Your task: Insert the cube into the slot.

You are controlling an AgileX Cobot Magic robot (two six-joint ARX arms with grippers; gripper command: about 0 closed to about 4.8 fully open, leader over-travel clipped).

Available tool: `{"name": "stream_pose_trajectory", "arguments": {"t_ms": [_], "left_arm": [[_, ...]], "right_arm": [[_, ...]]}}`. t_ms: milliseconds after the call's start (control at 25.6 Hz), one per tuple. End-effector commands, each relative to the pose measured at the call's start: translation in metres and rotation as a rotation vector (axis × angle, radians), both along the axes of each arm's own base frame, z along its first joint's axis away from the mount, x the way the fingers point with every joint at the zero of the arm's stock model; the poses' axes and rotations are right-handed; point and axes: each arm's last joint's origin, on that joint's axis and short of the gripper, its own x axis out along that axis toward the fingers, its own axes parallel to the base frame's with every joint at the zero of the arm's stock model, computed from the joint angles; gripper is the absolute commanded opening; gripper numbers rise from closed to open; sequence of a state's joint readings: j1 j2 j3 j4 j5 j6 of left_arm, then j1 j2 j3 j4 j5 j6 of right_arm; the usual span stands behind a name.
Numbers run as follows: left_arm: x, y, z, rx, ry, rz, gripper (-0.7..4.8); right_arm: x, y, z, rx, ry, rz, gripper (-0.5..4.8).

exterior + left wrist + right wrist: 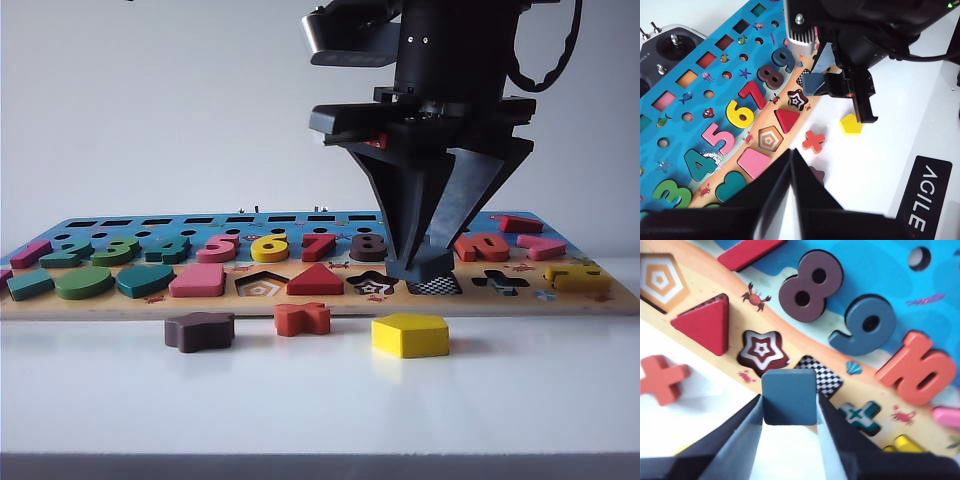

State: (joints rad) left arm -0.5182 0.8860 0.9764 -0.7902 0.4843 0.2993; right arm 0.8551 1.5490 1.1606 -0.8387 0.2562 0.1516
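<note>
- We see the right gripper point(425, 262) pointing down over the near edge of the puzzle board point(120, 300), right of centre in the exterior view, its 2 fingers clamped on the cube point(789, 396).
- The cube, a slate-blue square block, sits between the fingertips just above the board, tilted slightly, partly over the slot point(821, 374) and partly over the board's near edge.
- The slot shows its black-and-white checkered floor; in the right wrist view the cube hides its near part and the rest is open to view.
- The slot lies between the star cut-out point(761, 351) on its left and the cross cut-out point(859, 416) on its right.
- The left gripper point(791, 161) hovers over the table near the board's near edge, left of the right arm; its 2 fingers meet at the tips and carry nothing.
- On the white table point(320, 410) in front of the board lie 3 loose pieces: a dark brown block point(199, 331), an orange cross point(302, 318) and a yellow pentagon point(410, 334).
</note>
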Motion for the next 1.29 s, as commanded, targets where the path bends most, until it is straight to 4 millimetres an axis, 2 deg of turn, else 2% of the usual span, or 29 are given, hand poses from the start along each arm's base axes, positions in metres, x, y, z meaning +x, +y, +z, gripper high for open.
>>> {"name": "stream_pose_trajectory", "arguments": {"t_ms": [39, 351, 546, 937, 1288], "left_arm": [[-0.0001, -0.0002, 0.0018, -0.004, -0.016, -0.006, 0.17], [-0.0001, -0.0002, 0.0018, -0.004, -0.016, -0.006, 0.17], [-0.0001, -0.0002, 0.0018, -0.004, -0.016, -0.006, 0.17], [-0.0001, -0.0002, 0.0018, -0.004, -0.016, -0.006, 0.17], [-0.0001, -0.0002, 0.0018, -0.004, -0.016, -0.006, 0.17]], "right_arm": [[0.0060, -0.0046, 0.0036, -0.107, -0.042, 0.225, 0.70], [0.0101, -0.0101, 0.0073, -0.209, -0.068, 0.501, 0.18], [0.0084, -0.0099, 0.0077, -0.164, -0.034, 0.579, -0.05], [0.0055, -0.0132, 0.0066, -0.223, -0.006, 0.659, -0.05], [0.0092, -0.0115, 0.0084, -0.310, -0.081, 0.782, -0.06]]}}
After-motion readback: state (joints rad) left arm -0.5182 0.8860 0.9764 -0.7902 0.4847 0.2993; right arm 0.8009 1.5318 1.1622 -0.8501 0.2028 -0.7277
